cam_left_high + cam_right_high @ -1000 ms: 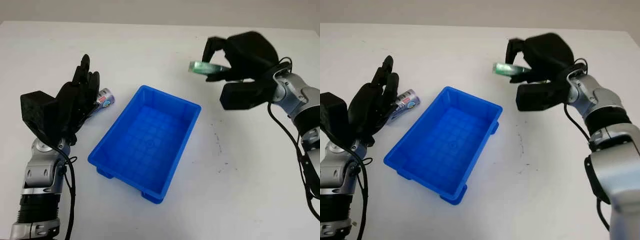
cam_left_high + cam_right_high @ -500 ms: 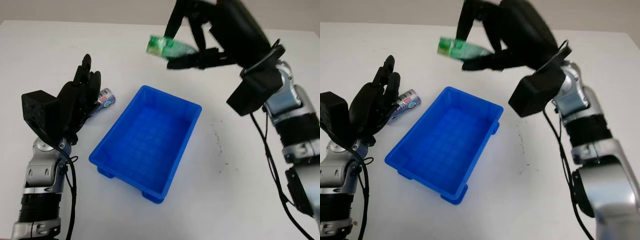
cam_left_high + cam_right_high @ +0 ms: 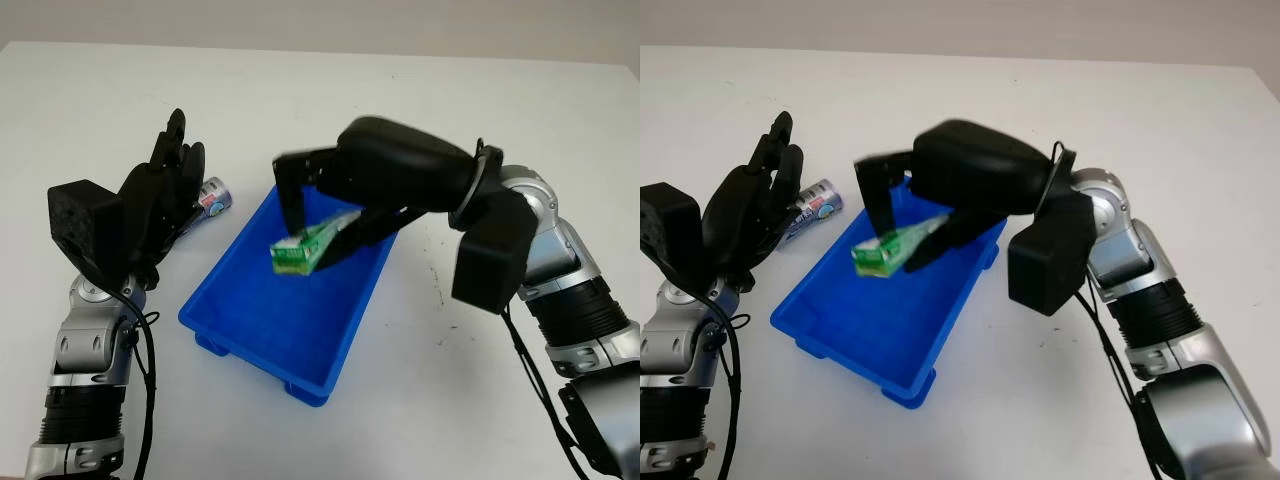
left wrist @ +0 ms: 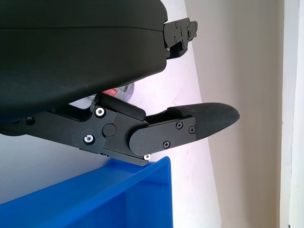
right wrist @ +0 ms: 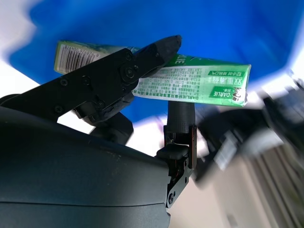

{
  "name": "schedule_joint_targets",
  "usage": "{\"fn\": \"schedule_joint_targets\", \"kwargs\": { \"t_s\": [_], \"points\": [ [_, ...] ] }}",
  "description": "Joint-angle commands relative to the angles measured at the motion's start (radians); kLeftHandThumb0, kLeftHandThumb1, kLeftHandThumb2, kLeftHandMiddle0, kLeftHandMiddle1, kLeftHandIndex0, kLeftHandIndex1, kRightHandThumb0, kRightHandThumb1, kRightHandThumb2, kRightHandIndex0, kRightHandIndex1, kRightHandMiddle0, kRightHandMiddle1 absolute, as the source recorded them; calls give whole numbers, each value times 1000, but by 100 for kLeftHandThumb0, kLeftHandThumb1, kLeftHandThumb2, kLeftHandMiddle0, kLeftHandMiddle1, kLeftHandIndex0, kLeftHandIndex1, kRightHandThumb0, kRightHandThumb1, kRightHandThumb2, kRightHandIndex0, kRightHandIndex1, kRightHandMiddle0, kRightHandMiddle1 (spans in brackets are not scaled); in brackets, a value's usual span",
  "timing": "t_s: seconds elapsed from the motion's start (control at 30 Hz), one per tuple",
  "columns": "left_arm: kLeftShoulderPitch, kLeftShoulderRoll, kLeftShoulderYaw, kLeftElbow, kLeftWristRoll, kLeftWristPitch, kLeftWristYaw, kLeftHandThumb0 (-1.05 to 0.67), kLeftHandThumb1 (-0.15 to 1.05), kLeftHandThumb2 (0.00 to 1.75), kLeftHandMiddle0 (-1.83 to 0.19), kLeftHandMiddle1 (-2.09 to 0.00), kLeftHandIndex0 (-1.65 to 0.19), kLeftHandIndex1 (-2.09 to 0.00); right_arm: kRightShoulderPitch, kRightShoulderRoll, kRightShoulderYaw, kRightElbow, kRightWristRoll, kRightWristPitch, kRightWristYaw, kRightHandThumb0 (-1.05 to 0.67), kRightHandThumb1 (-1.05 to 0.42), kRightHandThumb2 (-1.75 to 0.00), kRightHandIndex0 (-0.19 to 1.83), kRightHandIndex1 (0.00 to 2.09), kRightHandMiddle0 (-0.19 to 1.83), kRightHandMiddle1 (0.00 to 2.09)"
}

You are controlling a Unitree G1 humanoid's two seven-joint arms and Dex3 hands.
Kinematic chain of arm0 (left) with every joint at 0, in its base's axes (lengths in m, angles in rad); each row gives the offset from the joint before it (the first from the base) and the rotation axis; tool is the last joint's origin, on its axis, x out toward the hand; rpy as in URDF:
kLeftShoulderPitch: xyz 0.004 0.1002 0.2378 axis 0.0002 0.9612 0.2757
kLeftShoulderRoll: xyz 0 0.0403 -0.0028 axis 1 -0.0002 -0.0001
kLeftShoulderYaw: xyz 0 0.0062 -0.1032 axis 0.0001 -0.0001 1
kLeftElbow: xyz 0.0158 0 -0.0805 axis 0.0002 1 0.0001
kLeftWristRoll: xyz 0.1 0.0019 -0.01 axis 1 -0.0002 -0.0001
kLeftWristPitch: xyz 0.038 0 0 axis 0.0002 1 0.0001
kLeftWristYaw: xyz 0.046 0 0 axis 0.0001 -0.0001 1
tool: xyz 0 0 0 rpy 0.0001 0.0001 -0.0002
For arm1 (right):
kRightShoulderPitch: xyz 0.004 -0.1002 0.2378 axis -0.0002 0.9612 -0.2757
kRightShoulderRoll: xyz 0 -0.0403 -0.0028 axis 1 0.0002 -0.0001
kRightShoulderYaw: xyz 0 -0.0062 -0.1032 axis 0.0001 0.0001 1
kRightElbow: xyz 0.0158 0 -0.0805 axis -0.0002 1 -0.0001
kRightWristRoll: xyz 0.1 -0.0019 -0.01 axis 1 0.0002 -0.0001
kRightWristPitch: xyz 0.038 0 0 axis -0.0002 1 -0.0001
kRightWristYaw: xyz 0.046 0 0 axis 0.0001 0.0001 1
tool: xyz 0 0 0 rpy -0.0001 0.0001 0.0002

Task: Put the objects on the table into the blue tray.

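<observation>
1. Left hand (image 3: 160, 205) sits at the table's (image 3: 90, 90) left side, left of the tray (image 3: 240, 310). Open, holding nothing, fingers pointing up and away from the robot.
2. Can (image 3: 211, 196) lies on its side on the table just behind the left hand's fingers, near the tray's far-left corner and outside the tray. Silver body, red and blue label; mostly hidden by the hand.
3. Tray is blue, rectangular, set at a diagonal mid-table, with a grid-patterned floor. Nothing rests on the floor where it can be seen.
4. Box (image 3: 312, 246) is a long, thin green carton with a green end face, tilted, held above the tray's far half. It is off the tray floor.
5. Right hand (image 3: 330, 215) reaches in from the right over the tray's far rim, fingers closed on the box: one finger down at the box's left, others underneath at its right.
6. Right wrist view adds detail: a barcode at one end of the box (image 5: 156, 80), "DARLIE" print and fine text at the other, one finger (image 5: 142, 57) across the top face and another under it, blue tray blurred behind.
7. Left wrist view shows a tray corner (image 4: 142, 185) beside the left hand's finger (image 4: 190, 123), and a bit of the can (image 4: 124, 90) tucked against the shell.
</observation>
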Motion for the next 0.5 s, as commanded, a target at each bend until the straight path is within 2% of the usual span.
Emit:
{"fn": "schedule_joint_targets", "kwargs": {
  "t_s": [0.0, 0.07, 0.1, 0.13, 0.17, 0.27, 0.47],
  "points": [
    [15, -9, -3, -7, -4, 3, 1, -80, 105, 62, 19, -3, 19, -2, -35, -43, 23, 6, -40, 10, 54, -61, -102, -6, 31, 161, 27, 155],
    [15, -8, -5, -8, 2, 6, 6, -79, 105, 63, 19, -4, 18, -3, -52, -60, 30, 10, -37, 7, 114, -66, -102, -5, 16, 96, 18, 94],
    [15, -9, -6, -8, 4, 9, 9, -79, 105, 63, 18, -4, 18, -3, -56, -64, 29, 7, -30, 7, 133, -67, -102, -5, 18, 68, 20, 70],
    [13, -10, -7, -8, 5, 10, 11, -79, 105, 63, 18, -4, 18, -4, -58, -67, 27, 4, -23, 10, 151, -70, -103, -6, 13, 40, 14, 44],
    [12, -10, -7, -7, 5, 11, 12, -79, 105, 63, 18, -5, 18, -4, -59, -68, 24, 0, -19, 18, 164, -71, -104, -6, 9, 28, 11, 33],
    [10, -9, -8, -3, 5, 10, 12, -80, 105, 62, 18, -5, 17, -4, -67, -66, 15, 4, -19, 13, 171, -71, -105, -9, -1, 12, 1, 18],
    [8, -5, -7, 2, 5, 6, 8, -79, 105, 62, 18, -5, 18, -4, -82, -53, -15, 31, -12, 3, 124, -70, -105, -11, -8, 6, -3, 11]
  ]
}}
